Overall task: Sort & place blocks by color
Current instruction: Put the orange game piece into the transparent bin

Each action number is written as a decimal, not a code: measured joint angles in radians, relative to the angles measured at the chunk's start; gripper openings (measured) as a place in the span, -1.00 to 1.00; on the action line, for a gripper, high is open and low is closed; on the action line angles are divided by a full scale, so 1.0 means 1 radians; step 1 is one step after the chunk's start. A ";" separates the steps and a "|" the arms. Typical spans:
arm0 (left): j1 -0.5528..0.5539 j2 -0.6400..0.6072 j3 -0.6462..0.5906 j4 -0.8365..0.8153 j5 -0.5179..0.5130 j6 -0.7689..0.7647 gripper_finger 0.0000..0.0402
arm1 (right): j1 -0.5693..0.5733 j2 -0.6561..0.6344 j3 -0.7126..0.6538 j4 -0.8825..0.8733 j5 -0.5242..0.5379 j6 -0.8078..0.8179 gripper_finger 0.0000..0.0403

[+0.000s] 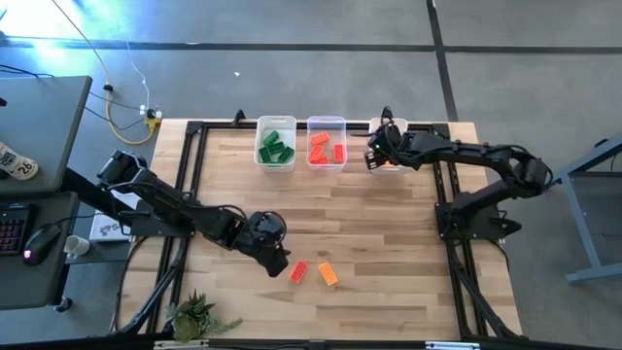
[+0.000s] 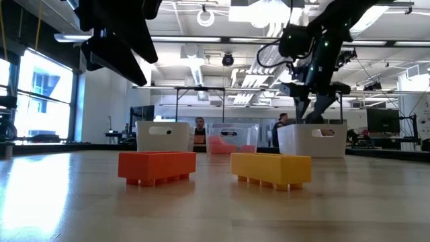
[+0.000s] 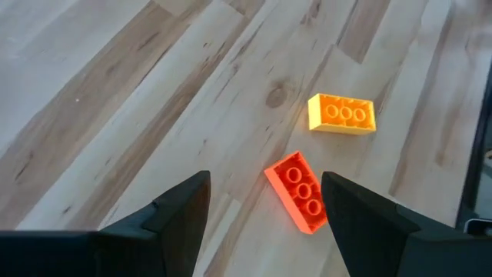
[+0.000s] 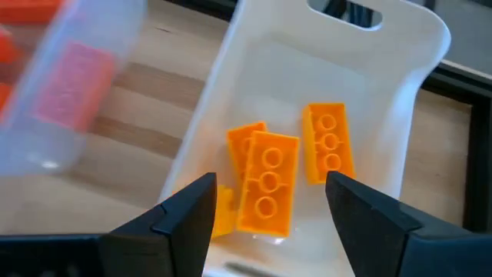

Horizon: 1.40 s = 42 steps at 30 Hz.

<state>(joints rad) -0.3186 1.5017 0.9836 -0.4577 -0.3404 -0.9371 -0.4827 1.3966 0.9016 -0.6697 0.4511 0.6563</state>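
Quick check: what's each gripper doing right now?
Left gripper: open, empty, over the red block.
Right gripper: open, empty, above the orange bin.

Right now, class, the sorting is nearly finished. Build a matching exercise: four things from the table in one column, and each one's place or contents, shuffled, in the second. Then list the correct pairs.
Column 1
1. left gripper
2. right gripper
3. green-block bin
4. middle bin

Column 2
A. holds red blocks
B. open above the bin of orange blocks
C. open beside the two loose blocks on the table
D. leftmost of the three bins in the high view

Pairs: 1-C, 2-B, 3-D, 4-A
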 joint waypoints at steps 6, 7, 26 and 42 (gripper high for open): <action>-0.010 0.000 0.020 0.002 0.000 0.007 0.17 | 0.078 -0.075 0.000 0.001 -0.017 0.024 0.16; -0.010 0.000 0.033 0.003 0.001 0.021 0.17 | 0.092 -0.084 0.000 0.001 -0.026 0.024 0.16; -0.010 -0.001 0.311 -0.130 -0.045 0.172 0.04 | 0.217 -0.123 0.000 0.001 -0.014 0.024 0.16; 0.022 -0.001 0.340 -0.132 -0.045 0.243 -0.02 | 0.217 -0.123 0.000 -0.005 -0.014 0.024 0.16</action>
<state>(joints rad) -0.2966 1.5009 1.3239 -0.5892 -0.3855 -0.6941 -0.2653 1.2736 0.9020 -0.6746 0.4374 0.6807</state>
